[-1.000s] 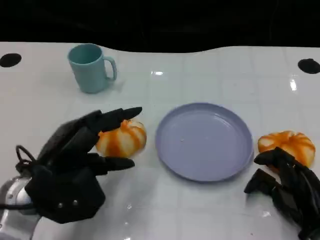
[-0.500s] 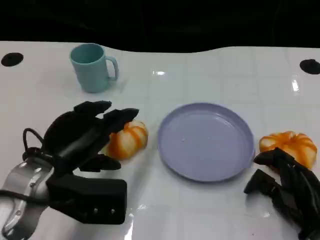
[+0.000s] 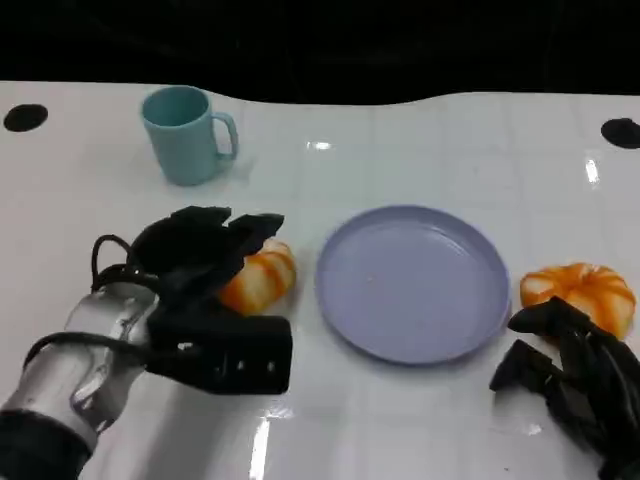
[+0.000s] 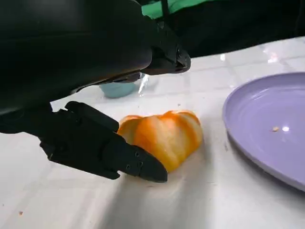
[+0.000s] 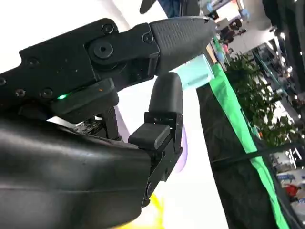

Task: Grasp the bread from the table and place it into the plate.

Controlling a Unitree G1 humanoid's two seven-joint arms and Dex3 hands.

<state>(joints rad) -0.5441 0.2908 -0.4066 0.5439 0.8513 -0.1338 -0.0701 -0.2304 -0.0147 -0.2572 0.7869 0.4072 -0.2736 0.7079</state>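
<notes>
White table (image 3: pixel 420 420), glossy, seen from the head camera. At centre, a lilac plate (image 3: pixel 412 283), bare inside apart from a crumb or two (plainer in the left wrist view). At 9 o'clock of the plate, just beside its rim, an orange-and-white striped bread (image 3: pixel 258 279), lying on the table. Over that bread, from its 8 o'clock side, the left hand (image 3: pixel 200 255): fingers spread above and around the loaf, not closed on it. In the left wrist view, one finger arching over the top of the bread (image 4: pixel 162 138), a lower finger (image 4: pixel 107 150) with its tip at the loaf's base, at or almost at the crust (contact cannot be told); hand open, holding nothing.

At 3 o'clock of the plate, near its rim, a second striped bread (image 3: pixel 582 292), also on the table. At 5 o'clock of that loaf, touching or just short of it, the right hand (image 3: pixel 570 375), fingers loosely curled, apart, nothing in them. In the right wrist view, fingers (image 5: pixel 162 112) half bent with open space between.

At 10 o'clock of the plate, well apart, a pale blue mug (image 3: pixel 185 135), upright, handle toward 3 o'clock.
</notes>
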